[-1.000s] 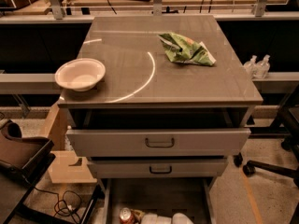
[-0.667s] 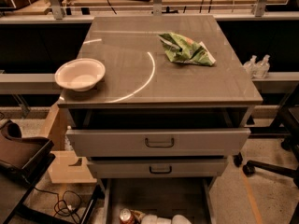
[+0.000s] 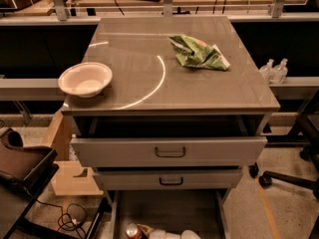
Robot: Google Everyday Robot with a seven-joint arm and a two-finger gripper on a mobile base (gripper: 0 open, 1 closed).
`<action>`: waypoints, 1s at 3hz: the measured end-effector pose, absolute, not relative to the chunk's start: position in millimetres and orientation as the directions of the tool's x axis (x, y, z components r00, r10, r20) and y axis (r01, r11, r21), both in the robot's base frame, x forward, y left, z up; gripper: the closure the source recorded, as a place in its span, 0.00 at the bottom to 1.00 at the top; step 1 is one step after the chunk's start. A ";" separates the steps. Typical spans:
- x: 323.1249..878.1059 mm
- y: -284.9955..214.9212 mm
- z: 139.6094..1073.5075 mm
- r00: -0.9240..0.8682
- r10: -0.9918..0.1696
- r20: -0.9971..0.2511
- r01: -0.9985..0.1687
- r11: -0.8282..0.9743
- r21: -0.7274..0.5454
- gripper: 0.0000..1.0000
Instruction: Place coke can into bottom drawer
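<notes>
The coke can (image 3: 132,230) shows its silver top and red side at the lower edge of the camera view. It is inside the pulled-out bottom drawer (image 3: 169,208), near the front left of the dark floor. My gripper (image 3: 172,235) appears only as white rounded parts at the very bottom of the view, just right of the can. Whether it touches the can is hidden by the frame's edge.
A grey cabinet top (image 3: 199,91) carries a white bowl (image 3: 85,78) at the left and a crumpled green bag (image 3: 198,53) at the back right. Two upper drawer fronts (image 3: 169,152) stick out slightly. A black chair (image 3: 22,168) stands left, chair legs (image 3: 289,178) right.
</notes>
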State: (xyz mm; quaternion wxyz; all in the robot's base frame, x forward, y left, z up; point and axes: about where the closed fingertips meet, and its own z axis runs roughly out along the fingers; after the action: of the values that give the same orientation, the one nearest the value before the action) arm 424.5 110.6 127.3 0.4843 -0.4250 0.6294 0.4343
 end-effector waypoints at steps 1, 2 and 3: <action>422.9 111.9 127.3 -0.172 -0.112 -0.979 -0.956 0.260 0.139 0.83; 421.4 113.5 127.0 -0.174 -0.110 -0.979 -0.956 0.258 0.141 0.61; 419.6 115.3 126.6 -0.176 -0.107 -0.978 -0.956 0.256 0.144 0.36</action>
State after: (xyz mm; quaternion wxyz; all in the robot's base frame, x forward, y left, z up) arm 419.6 115.3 126.7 0.4827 -0.4229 0.6285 0.4394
